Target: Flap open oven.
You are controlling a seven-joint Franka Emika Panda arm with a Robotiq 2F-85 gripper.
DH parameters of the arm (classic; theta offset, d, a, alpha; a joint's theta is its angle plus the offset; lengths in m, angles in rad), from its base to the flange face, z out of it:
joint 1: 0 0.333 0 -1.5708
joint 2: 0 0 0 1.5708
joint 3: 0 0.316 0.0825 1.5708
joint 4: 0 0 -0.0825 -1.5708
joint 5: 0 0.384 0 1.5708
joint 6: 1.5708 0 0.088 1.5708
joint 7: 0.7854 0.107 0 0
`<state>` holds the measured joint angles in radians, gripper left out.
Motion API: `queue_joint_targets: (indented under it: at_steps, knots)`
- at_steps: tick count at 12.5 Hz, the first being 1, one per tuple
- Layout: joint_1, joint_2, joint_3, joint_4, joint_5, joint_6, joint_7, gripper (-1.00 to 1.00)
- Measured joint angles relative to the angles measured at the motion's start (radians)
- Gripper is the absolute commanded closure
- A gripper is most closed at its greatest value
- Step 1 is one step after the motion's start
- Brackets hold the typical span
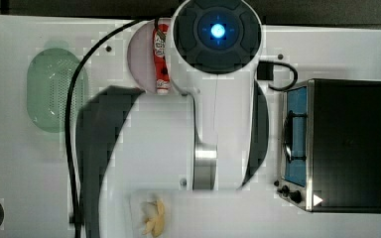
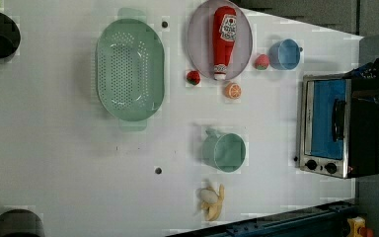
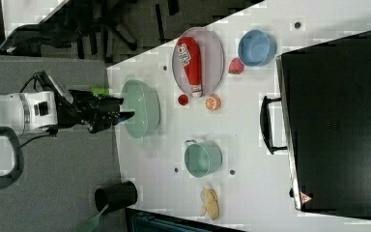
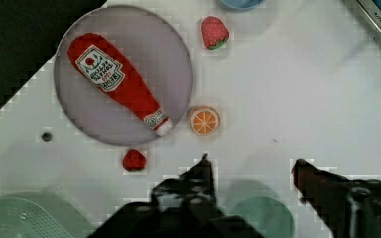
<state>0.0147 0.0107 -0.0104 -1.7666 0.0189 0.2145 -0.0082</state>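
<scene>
Gripper: fingers parted, holding nothing, poised above the white table | Ketchup bottle: white label, wording unreadable, lying on grey plate | Oven: door shut, at the left view's right; red warning triangle on its corner.

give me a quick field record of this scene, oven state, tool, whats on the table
oven: upright near the left view's right edge, glass door shut
oven handle: black bar, untouched
tool: open, empty, up above the table, not at the oven
plate: holds a ketchup bottle lying flat
colander: green, empty
cups: green cup, blue cup
small items: two strawberries, orange slice, banana
task progress: not started
</scene>
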Motion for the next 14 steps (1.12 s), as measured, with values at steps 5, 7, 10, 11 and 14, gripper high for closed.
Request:
queue_joint_targets:
  at_steps: [5, 7, 10, 11, 14]
  knots:
    - [-0.022, -0.382, -0.012, -0.272, -0.012, -0.114, 0.034, -1.00]
    - [-0.022, -0.421, -0.019, -0.233, -0.017, -0.109, 0.035, -0.90]
    - [-0.025, -0.404, -0.032, -0.210, -0.022, -0.096, 0.052, -0.15]
    - [-0.025, -0.385, -0.035, -0.214, -0.020, -0.098, 0.054, 0.09]
    - [-0.029, -0.334, -0.038, -0.243, -0.028, -0.103, 0.054, 0.65]
